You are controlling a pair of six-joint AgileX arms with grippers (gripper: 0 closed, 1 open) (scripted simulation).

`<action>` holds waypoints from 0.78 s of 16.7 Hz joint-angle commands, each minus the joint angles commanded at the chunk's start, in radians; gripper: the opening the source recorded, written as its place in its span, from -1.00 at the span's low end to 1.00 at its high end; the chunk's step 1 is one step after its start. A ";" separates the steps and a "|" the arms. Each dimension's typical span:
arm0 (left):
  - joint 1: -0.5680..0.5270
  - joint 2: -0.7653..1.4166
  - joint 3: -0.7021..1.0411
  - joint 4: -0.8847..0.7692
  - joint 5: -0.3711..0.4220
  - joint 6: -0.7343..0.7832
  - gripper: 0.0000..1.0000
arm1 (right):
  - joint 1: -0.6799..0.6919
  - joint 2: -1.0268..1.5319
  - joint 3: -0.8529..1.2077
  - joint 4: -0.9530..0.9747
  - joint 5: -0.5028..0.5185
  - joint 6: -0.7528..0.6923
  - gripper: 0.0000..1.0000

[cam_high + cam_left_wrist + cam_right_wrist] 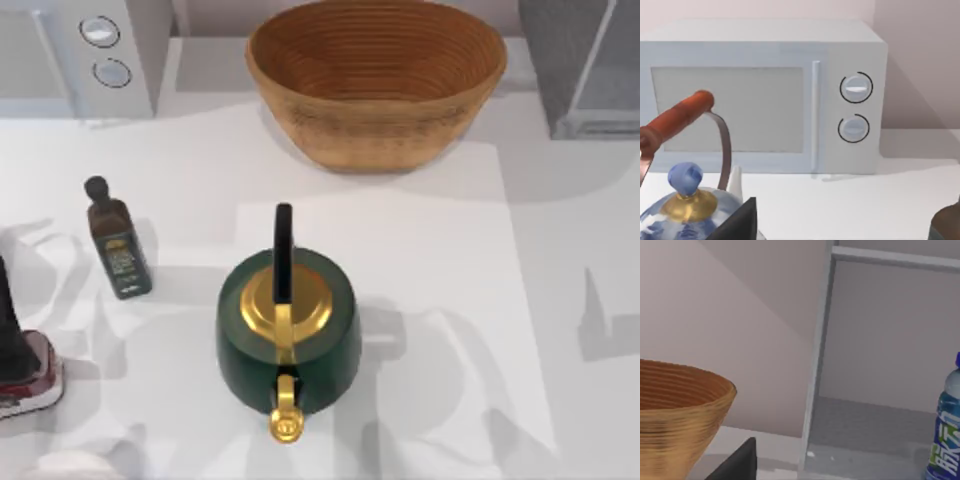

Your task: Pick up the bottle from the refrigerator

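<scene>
The refrigerator (560, 60) is the grey box at the table's back right corner. In the right wrist view its inside (880, 365) lies open behind a white frame. The bottle (946, 432) stands upright on the grey floor inside, pale blue with a blue label, cut off by the picture's edge. A dark part of my right gripper (735, 462) shows low in that view, well short of the refrigerator and the bottle. My left arm (10, 310) stays at the table's left edge, and a dark part of its gripper (737, 225) shows in the left wrist view.
A woven basket (375, 80) stands at the back middle, just left of the refrigerator. A green kettle (288, 335) with a gold lid sits mid-table. A dark olive bottle (118, 245) stands at the left. A white microwave (80, 50) fills the back left. A blue-and-white teapot (687, 210) sits near my left gripper.
</scene>
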 joint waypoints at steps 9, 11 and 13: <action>0.000 0.000 0.000 0.000 0.000 0.000 1.00 | -0.278 0.903 0.044 0.861 -0.249 -0.003 1.00; 0.000 0.000 0.000 0.000 0.000 0.000 1.00 | -0.348 1.095 0.066 1.018 -0.273 0.016 1.00; 0.000 0.000 0.000 0.000 0.000 0.000 1.00 | -0.407 1.257 0.090 1.135 -0.286 0.038 1.00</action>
